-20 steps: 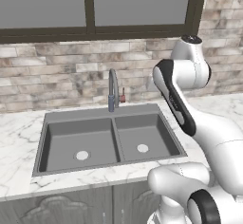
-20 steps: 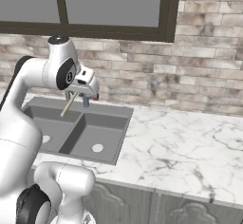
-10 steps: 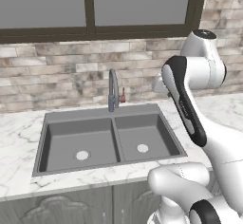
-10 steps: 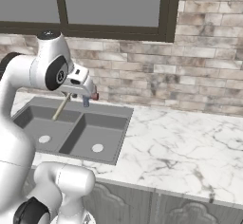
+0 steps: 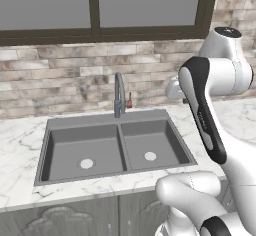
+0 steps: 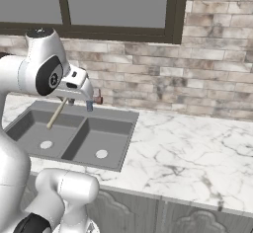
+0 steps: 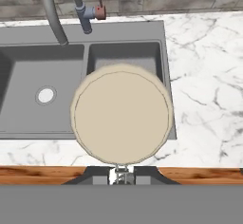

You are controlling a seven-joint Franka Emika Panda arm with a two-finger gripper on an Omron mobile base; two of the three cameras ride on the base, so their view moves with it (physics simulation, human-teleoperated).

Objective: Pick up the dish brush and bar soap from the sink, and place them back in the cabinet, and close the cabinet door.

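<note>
— Above the sink, what does the hand have?
— It is clamped shut on the dish brush, which hangs slanting down from it over the right part of the sink, clear of the basins.
— And along the hand's own camera?
— The brush's round pale head faces the lens, covering much of the right basin. Behind it stand the faucet and the marble tabletop.

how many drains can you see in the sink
2: one round silver drain in the sink's left basin, one drain in the right basin. In the hand view the dish brush covers the right one.
</note>
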